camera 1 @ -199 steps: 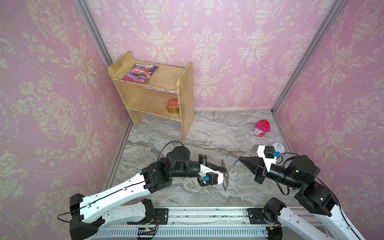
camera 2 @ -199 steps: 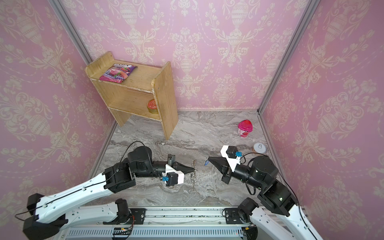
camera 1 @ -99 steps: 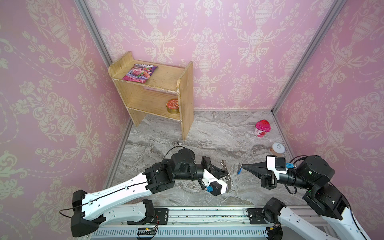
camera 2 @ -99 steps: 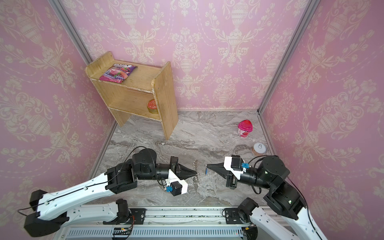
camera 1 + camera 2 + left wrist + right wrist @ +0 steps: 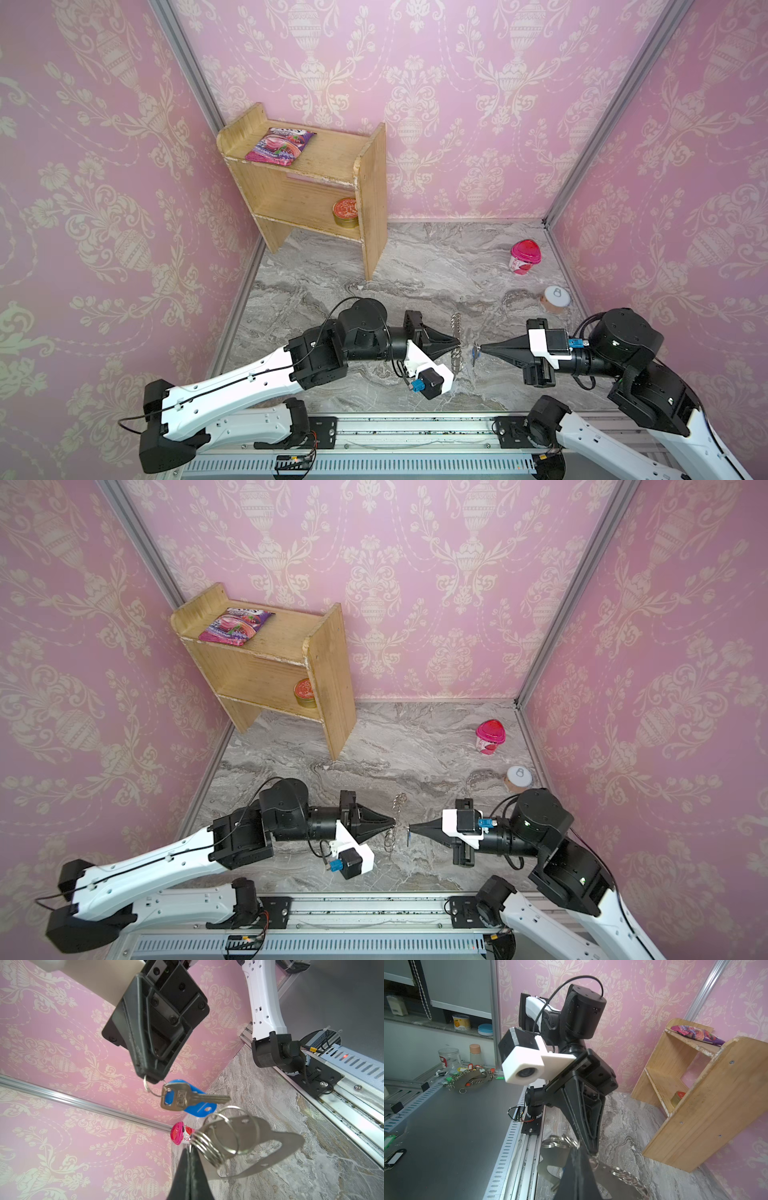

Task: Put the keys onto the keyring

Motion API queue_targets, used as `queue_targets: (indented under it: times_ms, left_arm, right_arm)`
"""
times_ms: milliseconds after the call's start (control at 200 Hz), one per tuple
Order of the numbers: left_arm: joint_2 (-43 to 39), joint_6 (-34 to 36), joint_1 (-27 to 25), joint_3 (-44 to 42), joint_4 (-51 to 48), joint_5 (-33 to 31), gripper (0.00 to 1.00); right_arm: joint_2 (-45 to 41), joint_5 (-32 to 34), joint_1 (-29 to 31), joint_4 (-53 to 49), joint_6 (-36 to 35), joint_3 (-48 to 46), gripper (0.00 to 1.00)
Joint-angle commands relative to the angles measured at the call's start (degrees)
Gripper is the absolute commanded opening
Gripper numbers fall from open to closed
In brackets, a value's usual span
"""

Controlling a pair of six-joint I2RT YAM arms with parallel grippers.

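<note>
Grey-veined marble floor fills the lower middle of both top views. Toward six o'clock of it, the black left gripper is clamped tight on the keyring, a flat grey metal plate hung with wire rings, seen edge-on and upright. At three o'clock of the plate, just beside it, the black right gripper pinches the keys, a small silvery bunch with a blue plastic tag, and the two tips point at each other. A pale wooden two-shelf stand sits toward eleven o'clock and a pink-lidded cup toward two. From the left wrist camera, the left gripper's closed jaws bite the plate's edge at a stack of rings, and its long handle slot shows. The right gripper holds a small split ring from which a silver key and the blue tag dangle near those rings; whether they touch cannot be told. From the right wrist camera, the right gripper's own closed tips hide the keys almost wholly, and the keyring hangs just beyond.
</note>
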Motion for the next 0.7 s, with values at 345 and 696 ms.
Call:
queue_targets:
  times_ms: [345,696]
  left_arm:
    - [-0.6,-4.9,-0.5,0.0,5.2,5.1,0.00]
    - [-0.9,-9.0,-0.3,0.2,5.5,8.5,0.00]
  right_arm:
    - [-3.9,7.7,2.6,-0.3,-2.4,-2.5,0.00]
    - [-2.5,8.3,3.6,0.0,-2.0,-1.2,0.00]
